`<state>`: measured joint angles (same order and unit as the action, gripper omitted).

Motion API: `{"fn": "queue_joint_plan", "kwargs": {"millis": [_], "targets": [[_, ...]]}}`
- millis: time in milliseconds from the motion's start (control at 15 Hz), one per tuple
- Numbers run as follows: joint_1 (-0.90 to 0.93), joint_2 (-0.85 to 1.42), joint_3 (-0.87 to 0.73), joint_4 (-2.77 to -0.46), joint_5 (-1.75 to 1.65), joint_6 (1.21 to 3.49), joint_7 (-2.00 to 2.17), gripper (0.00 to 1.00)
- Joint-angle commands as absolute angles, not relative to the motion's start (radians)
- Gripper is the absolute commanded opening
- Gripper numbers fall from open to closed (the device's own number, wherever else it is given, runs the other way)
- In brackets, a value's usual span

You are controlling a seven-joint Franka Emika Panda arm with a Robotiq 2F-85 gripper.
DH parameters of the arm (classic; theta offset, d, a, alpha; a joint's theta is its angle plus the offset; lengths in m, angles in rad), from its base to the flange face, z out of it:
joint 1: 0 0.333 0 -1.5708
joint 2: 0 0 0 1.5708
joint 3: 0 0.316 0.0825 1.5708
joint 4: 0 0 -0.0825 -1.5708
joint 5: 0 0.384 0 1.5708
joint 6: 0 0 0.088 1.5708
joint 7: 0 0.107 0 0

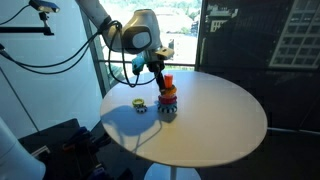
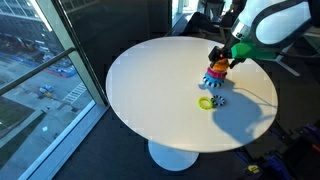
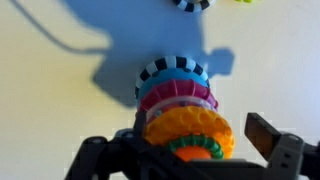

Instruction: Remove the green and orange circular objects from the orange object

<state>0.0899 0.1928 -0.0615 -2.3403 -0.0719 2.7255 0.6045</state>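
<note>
Green ring (image 3: pixel 186 148) tops orange ring (image 3: pixel 188 124) on orange peg (image 3: pixel 203 155) | wrist view: claw (image 3: pixel 190 138) spread, straddling the stack, likely to pinch the top rings | in an exterior view claw hangs just above peg on white table (image 1: pixel 230 125) | in an exterior view yellow ring (image 2: pixel 206 102) lies near peg, clear of the lift path

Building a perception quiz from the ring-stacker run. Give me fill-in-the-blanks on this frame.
The ring stack stands on a round ___ table. In the wrist view, the stack's bottom ring is striped black and ___. The orange ring sits directly on a neighbour ring coloured ___. The hand hangs open ___ the stack.
Missing words: white; white; clear; above.
</note>
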Motion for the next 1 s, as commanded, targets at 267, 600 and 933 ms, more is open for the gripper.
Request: {"fn": "queue_joint_plan", "kwargs": {"millis": [267,600,933], "targets": [[0.111,0.211,-0.110,-2.311,-0.139,2.738,0.694,1.00],[0.113,0.213,-0.120,-2.308,-0.163,2.741,0.723,1.00],[0.118,0.225,-0.121,-2.307,-0.166,2.745,0.740,1.00]]}}
